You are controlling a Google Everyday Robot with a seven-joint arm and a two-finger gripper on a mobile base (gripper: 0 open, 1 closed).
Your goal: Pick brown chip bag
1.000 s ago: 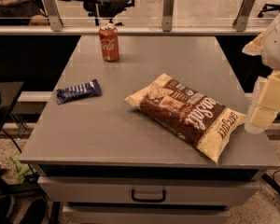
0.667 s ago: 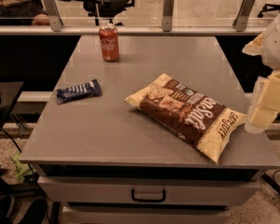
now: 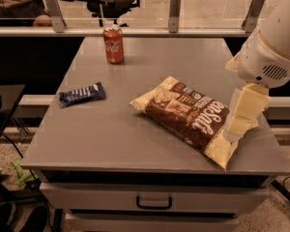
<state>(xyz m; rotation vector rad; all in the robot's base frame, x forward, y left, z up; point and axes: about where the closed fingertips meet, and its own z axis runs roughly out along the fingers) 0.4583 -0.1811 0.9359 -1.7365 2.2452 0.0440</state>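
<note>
Camera view: my end effector [image 3: 237,128] hangs at the right edge of the counter [image 3: 87,144], over the pale end of the brown chip bag [image 3: 183,114] (wide open), placed, I judge, to drop onto it. That bag lies flat near the front-right corner.

The brown chip bag [image 3: 188,117] has a dark brown middle crossed by white script lettering, pale yellow ends and tan chip pictures near its upper left corner. The cola can [image 3: 113,44] is red with white script, the snack bar wrapper [image 3: 81,94] is dark blue with small white markings, and the table [image 3: 111,139] is plain matte grey with a grey drawer [image 3: 135,192] carrying a dark handle [image 3: 154,202]. The gripper [image 3: 237,127], at the table's right edge beside the bag's yellow end, is pale cream under a white arm housing [image 3: 275,47] with a patch of dark vent slits.
</note>
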